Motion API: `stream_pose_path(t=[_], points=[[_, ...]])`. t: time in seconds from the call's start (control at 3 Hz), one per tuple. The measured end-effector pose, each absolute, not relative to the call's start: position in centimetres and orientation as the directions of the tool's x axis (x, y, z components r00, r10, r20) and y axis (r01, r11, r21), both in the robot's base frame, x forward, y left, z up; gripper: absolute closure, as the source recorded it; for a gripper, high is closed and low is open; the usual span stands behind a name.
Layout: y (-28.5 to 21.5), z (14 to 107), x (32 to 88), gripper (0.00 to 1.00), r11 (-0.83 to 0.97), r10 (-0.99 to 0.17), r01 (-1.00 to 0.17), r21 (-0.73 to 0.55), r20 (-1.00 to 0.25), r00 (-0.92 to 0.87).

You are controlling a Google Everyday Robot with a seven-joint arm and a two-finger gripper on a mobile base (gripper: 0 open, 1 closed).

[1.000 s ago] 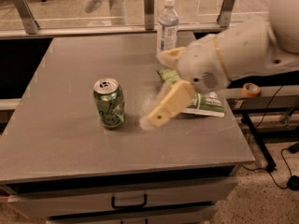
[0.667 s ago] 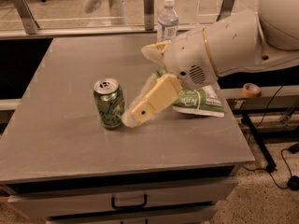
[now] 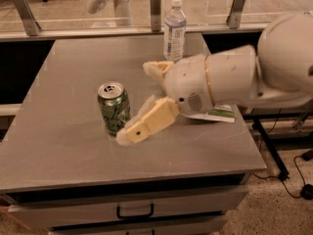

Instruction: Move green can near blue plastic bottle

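Small green metal drink can (image 3: 113, 106) with a silver top is standing upright on the grey table (image 3: 68, 72), well apart from the tall clear bluish plastic bottle (image 3: 174, 28) at the far edge. The cream two-finger gripper (image 3: 138, 103) is hovering just right of the can, its jaws standing spread wide and gripping nothing; the lower finger is lying beside the can's base, contact unclear. A flat green snack bag (image 3: 220, 114) is peeking from under the arm. Grasping and carrying are both looking still undone.
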State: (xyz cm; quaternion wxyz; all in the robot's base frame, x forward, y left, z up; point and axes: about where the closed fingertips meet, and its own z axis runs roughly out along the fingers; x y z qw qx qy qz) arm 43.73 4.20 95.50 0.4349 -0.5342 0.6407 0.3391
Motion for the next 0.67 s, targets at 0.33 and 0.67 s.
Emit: stream_pose_path(t=[0.33,0.67], points=[[7.0,91.2,43.7,0.00,0.279,-0.253,-0.960,-0.025,-0.966,-0.049],[8.1,89.5,45.5,0.00,0.368,-0.218,-0.928,-0.055,-0.976,-0.029]])
